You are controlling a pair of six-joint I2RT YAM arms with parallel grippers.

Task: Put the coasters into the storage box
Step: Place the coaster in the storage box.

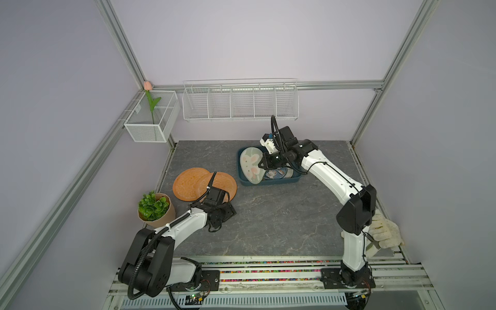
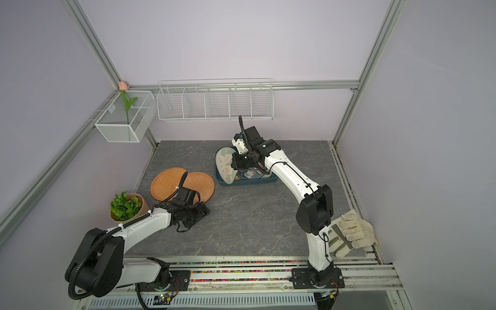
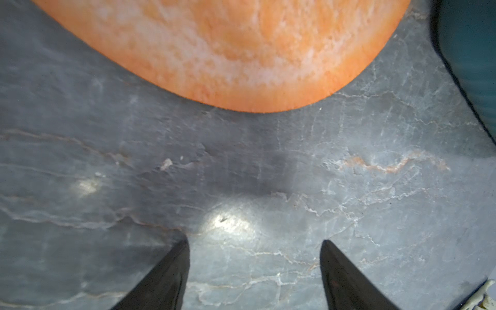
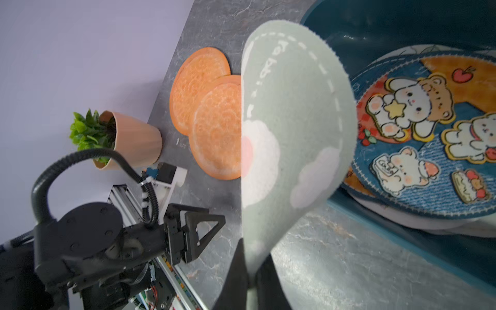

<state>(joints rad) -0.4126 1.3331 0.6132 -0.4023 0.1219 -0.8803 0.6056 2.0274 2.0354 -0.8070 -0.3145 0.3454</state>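
Two plain orange coasters [image 1: 188, 183] [image 1: 224, 183] lie overlapping on the table at the left. The teal storage box [image 1: 268, 183] sits at the back middle, with a blue cartoon coaster [image 4: 429, 139] lying inside on others. My right gripper [image 4: 252, 257] is shut on the edge of a pale green rabbit coaster [image 1: 251, 166]. That coaster hangs tilted over the box's left end. My left gripper [image 3: 255, 241] is open over bare table, just short of the nearer orange coaster [image 3: 228, 48], with nothing between its fingers.
A potted plant [image 1: 154, 208] stands left of the left arm. White work gloves [image 1: 383, 230] lie at the right front edge. A wire rack [image 1: 240, 102] and a mesh basket [image 1: 151, 118] holding a tulip hang on the back walls.
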